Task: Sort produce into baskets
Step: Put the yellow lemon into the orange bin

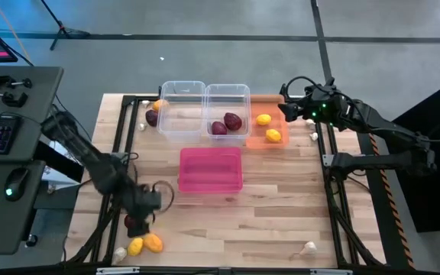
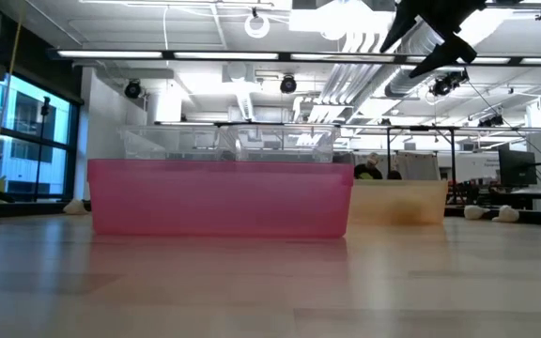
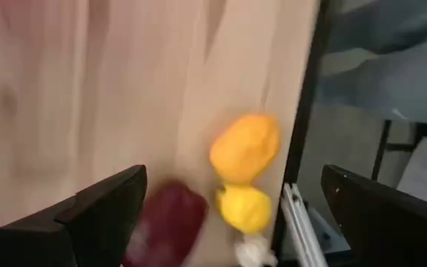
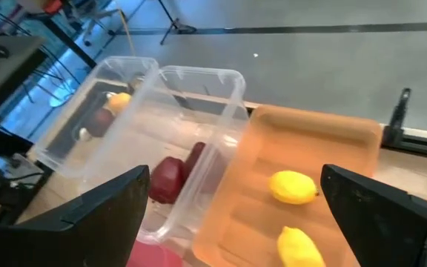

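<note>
Produce half sorted, both grippers spread and holding nothing

Your left gripper (image 1: 137, 218) hangs over the near left corner of the table (image 1: 281, 206), fingers spread wide with nothing between them. Just below it in its wrist view you can see a dark red onion (image 3: 170, 222), an orange-yellow fruit (image 3: 246, 147) and a yellow lemon (image 3: 245, 208) bunched close together by the table's edge, with a white garlic bulb (image 3: 254, 251) beside them.

Your right gripper (image 1: 285, 109) sits above the far right end of the orange bin (image 1: 260, 140), fingers released and empty. Two lemons (image 4: 293, 186) lie in that bin. The clear bin next to it (image 1: 228, 92) holds two red onions (image 1: 233, 121). The other clear bin (image 1: 182, 88) looks empty from above; an onion (image 1: 152, 118), an orange fruit (image 1: 157, 105) and a garlic bulb (image 1: 142, 126) rest on the table against its left side. The pink bin (image 1: 210, 183) stands alone nearer the front.

You also have garlic bulbs loose near the right edge (image 1: 314, 137) and at the front right (image 1: 308, 247).
</note>
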Available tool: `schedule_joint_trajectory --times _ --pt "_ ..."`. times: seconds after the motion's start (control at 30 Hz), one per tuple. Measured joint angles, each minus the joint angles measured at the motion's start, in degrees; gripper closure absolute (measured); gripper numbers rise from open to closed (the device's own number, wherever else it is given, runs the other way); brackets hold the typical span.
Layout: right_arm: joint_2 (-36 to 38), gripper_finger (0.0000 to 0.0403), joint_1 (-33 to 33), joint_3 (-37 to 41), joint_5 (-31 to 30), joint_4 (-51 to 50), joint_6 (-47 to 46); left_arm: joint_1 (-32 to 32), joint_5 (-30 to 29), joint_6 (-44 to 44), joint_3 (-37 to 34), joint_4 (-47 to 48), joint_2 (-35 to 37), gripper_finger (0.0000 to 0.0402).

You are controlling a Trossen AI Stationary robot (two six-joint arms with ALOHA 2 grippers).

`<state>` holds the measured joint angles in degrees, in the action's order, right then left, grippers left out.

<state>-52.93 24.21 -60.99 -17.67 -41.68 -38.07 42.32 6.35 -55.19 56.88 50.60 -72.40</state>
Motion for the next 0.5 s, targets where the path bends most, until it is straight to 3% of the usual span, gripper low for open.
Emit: schedule_joint_trajectory --times 0.1,0.3,0.5 --pt "0.00 0.0018 0.00 0.00 -0.38 -0.15 1.75 4.52 -0.04 -7.03 0.00 -1.47 -4.93 0.0011" --pt "0.00 0.0018 0.00 0.00 -0.40 -0.14 2.57 7.99 -5.38 -1.67 0.02 -1.74 -13.41 0.0011" --pt "0.00 0.0018 0.00 0.00 -0.40 -2.12 2.11 8.01 -4.54 -0.29 0.03 -8.95 -18.64 0.0011"
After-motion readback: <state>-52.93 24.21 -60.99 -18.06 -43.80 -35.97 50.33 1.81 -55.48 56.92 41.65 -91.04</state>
